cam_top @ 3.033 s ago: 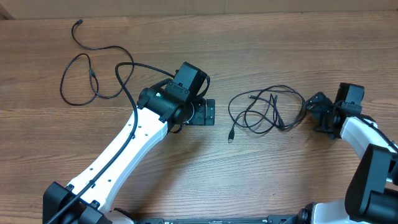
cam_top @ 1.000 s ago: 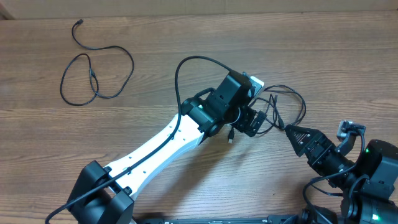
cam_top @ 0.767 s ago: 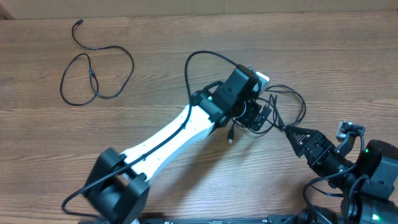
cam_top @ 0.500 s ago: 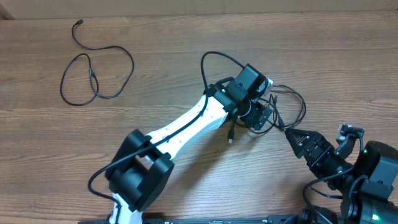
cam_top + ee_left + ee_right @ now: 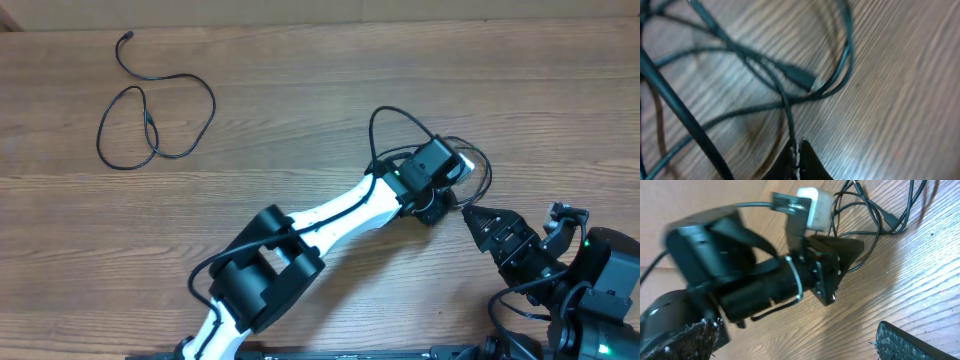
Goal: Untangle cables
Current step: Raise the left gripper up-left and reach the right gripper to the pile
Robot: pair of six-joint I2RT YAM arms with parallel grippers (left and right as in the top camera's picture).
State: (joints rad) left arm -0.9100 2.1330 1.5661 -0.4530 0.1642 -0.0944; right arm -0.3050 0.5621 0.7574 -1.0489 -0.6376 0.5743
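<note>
Moved: left pincer [image 5: 798,152] is now reaching farther right, into the tangled cables [image 5: 801,76].
Left pincer: pinching one strand.
Right pincer [image 5: 470,215]: gaping, lower right.
Progress: freed cable [image 5: 148,125] is lying upper left; the tangle is still waiting, right of centre.

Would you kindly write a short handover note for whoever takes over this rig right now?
Left hand: shut on a strand of the tangled bundle, right of centre on the table.
Right hand: open, empty, just beside that bundle.
Done: one separate cable lies alone at the far left.
Left to do: the bundle is not yet untangled; probably draw the pinched strand out next.
</note>
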